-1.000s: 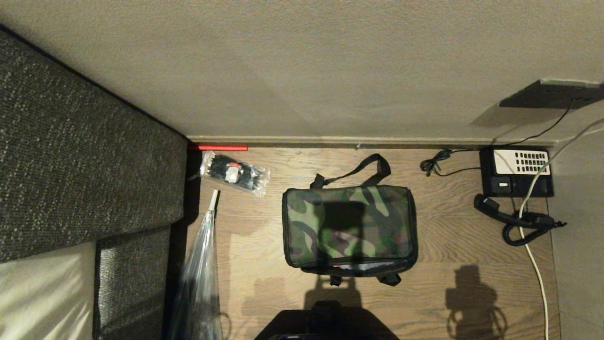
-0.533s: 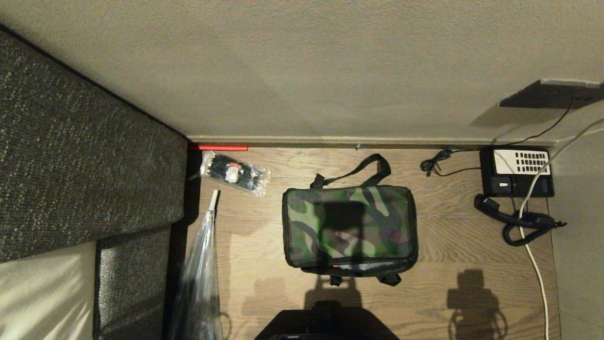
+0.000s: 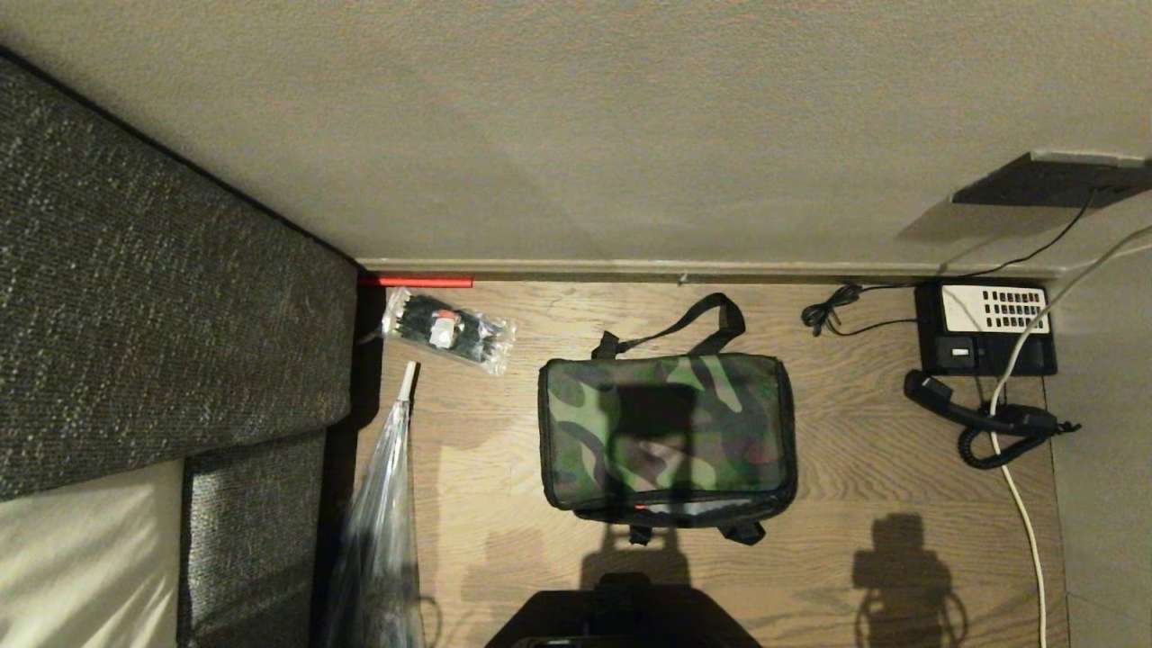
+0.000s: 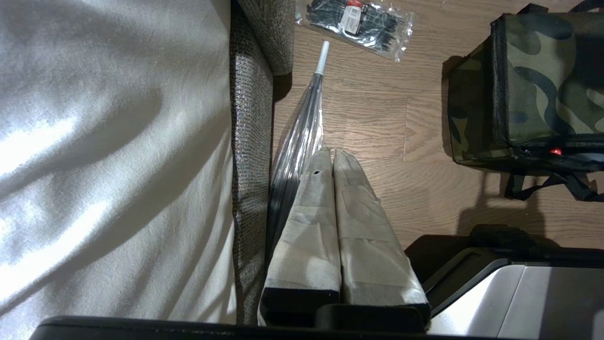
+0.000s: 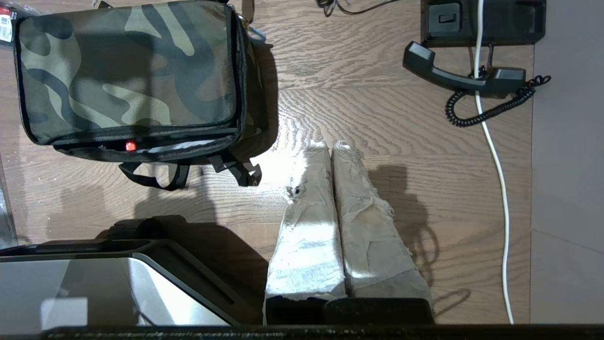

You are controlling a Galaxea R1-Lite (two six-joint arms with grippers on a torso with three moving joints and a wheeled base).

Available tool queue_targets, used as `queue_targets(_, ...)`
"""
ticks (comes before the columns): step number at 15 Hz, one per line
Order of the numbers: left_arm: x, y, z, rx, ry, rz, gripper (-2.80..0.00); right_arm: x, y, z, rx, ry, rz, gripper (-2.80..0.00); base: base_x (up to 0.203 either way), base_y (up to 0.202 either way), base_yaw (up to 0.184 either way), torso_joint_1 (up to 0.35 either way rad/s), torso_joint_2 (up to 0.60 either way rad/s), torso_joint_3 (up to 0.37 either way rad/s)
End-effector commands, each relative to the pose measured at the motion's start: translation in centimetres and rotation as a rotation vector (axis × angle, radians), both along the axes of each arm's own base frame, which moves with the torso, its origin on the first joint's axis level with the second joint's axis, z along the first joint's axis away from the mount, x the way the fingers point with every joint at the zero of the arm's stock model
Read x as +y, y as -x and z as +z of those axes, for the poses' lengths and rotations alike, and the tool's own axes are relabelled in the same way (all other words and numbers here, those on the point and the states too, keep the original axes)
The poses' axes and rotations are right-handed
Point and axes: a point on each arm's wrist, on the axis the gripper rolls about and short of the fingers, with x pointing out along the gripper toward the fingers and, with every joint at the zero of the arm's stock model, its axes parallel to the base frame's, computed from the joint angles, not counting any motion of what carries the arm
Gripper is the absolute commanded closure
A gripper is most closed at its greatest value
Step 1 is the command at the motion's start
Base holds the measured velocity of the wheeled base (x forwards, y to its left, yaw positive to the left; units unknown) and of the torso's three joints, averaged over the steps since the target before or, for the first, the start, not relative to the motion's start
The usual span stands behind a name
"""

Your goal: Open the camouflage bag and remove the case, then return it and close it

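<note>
The camouflage bag lies flat on the wooden floor near the wall, lid down, with a red spot at its black zip trim. The bag also shows in the left wrist view and the right wrist view. The case is hidden. My left gripper hangs shut and empty over the floor, left of the bag. My right gripper hangs shut and empty over the floor, right of the bag. Neither arm shows in the head view.
A grey sofa with a pale cushion fills the left. A folded clear umbrella and a clear packet of black items lie beside it. A black telephone, handset off, and a white cable lie right.
</note>
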Motion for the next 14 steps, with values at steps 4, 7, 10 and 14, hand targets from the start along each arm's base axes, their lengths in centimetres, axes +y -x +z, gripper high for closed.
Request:
queue_targets(4,0.00,0.00,0.01,-0.002,0.002,0.000,0.00,0.00,-0.01,-0.04,0.001,0.000,0.000,0.00,0.000,0.000,0.000,0.004,0.00,0.091)
queue_targets(7,0.00,0.00,0.00,0.000,0.006,0.000,0.00,0.00,-0.01,-0.03,-0.001,0.000,0.000,0.00,0.000,0.000,0.000,0.004,0.00,0.186)
queue_targets(10,0.00,0.00,0.00,0.000,0.005,0.000,0.00,0.00,-0.01,-0.03,-0.001,0.001,0.000,0.00,0.000,0.000,0.000,0.001,0.00,0.195)
queue_targets(14,0.00,0.00,0.00,0.000,0.008,0.000,0.00,0.00,-0.01,-0.03,0.000,0.001,0.000,0.00,0.000,0.000,0.000,0.002,0.00,0.202)
